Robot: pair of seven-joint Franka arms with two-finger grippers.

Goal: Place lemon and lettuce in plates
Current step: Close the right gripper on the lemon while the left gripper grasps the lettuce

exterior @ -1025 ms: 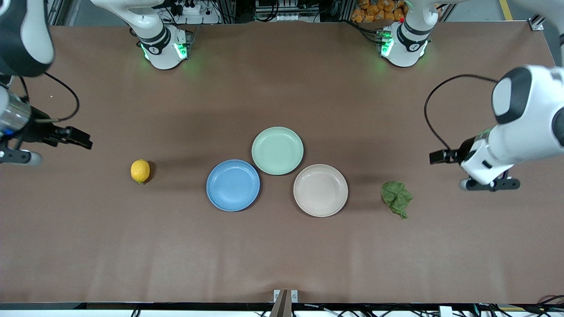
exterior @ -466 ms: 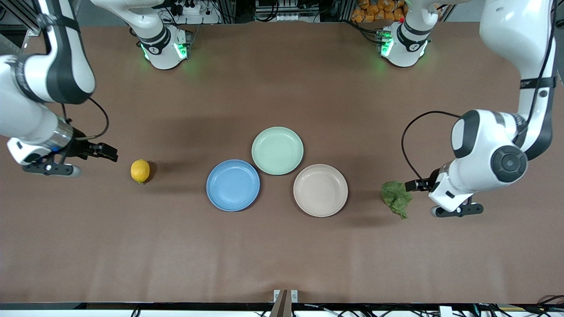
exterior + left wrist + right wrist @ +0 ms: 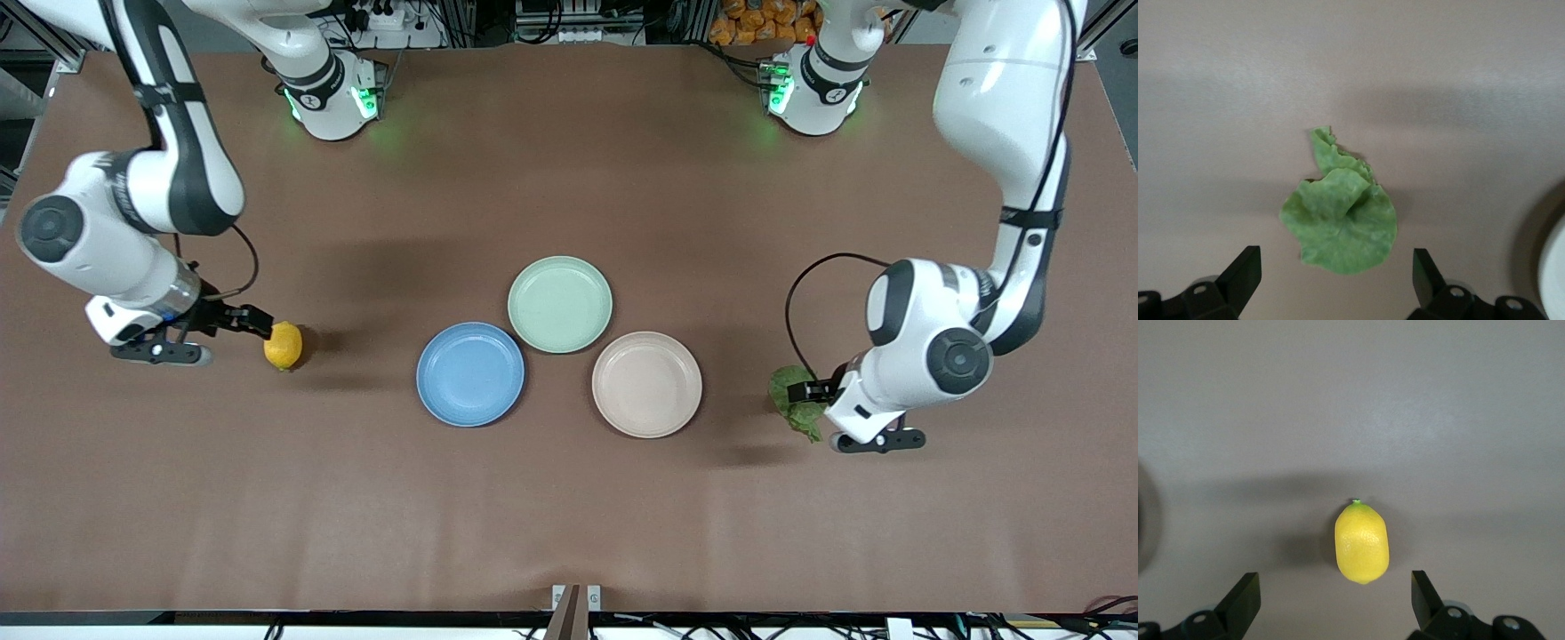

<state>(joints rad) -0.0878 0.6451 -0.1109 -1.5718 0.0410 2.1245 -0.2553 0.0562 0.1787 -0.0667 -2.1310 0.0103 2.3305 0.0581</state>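
Lemon (image 3: 1362, 543) and lettuce leaf (image 3: 1341, 223) each sit just ahead of a wide-open pair of fingers, and neither is gripped yet. In the right wrist view the two black fingertips (image 3: 1241, 597) stand well apart with the lemon lined up in the gap between them; the left wrist view shows the same spread, with the crumpled leaf ahead of the gap.

A second ago both grippers were out at the ends of the table, well apart from their targets. Half a second ago they had closed much of that distance. Now the right gripper (image 3: 253, 322) is just beside the lemon (image 3: 283, 345), on the side toward the right arm's end of the table, and the left gripper (image 3: 809, 391) hangs over the edge of the lettuce (image 3: 797, 402), toward the left arm's end. Neither the fruit nor the leaf has shifted on the brown table (image 3: 569, 516).

So the approach looks nearly finished, and the likely next step is to settle around each item and close.

Both target plates are bare: the blue plate (image 3: 470, 374) lies between the lemon and the beige-pink plate (image 3: 647, 384), which lies near the lettuce. The mint green plate (image 3: 560, 304), close to both, sits farther from the front camera.
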